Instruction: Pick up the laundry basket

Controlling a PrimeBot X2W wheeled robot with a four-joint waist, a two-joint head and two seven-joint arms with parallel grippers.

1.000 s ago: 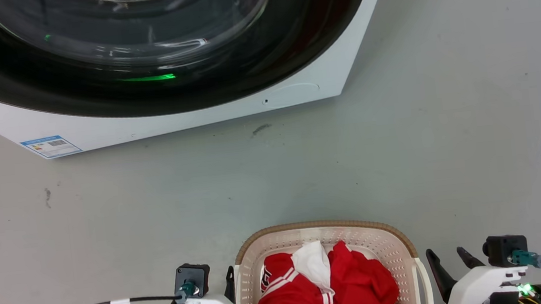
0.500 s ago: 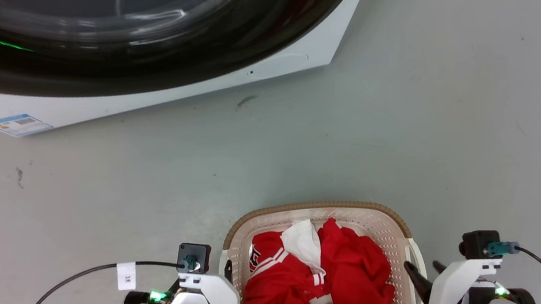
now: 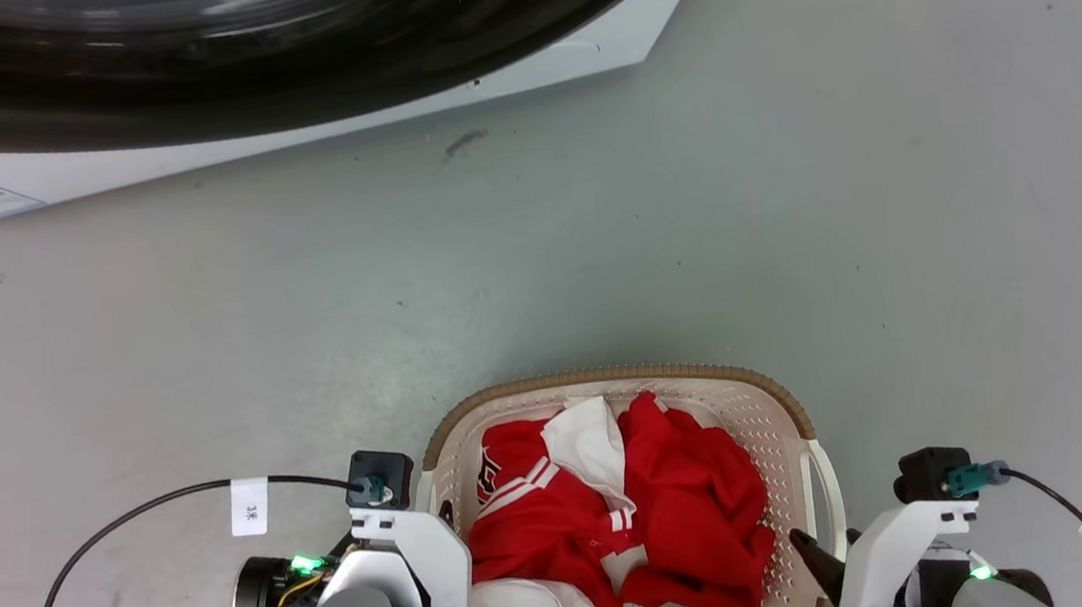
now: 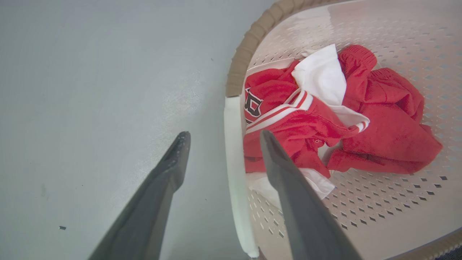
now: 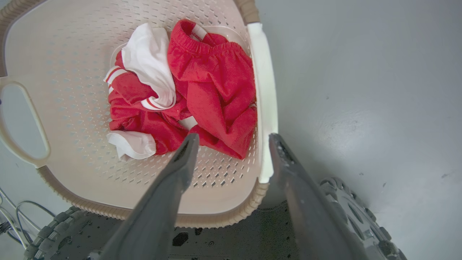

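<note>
Stiff, likely light laundry basket [image 3: 609, 375]: grip the white handles [image 4: 232, 144] straddled by the parted left pincer [image 4: 224, 134] and parted right pincer [image 5: 234, 137].

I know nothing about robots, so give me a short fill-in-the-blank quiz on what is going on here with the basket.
1. The clothes in the laundry basket are white and ____.
2. The left gripper has one finger inside the basket and one ____ it, astride a white handle.
3. The right gripper is ____, astride the other handle.
4. The white appliance beyond the basket is a ____ machine.
Missing words: red; outside; open; washing.
</note>
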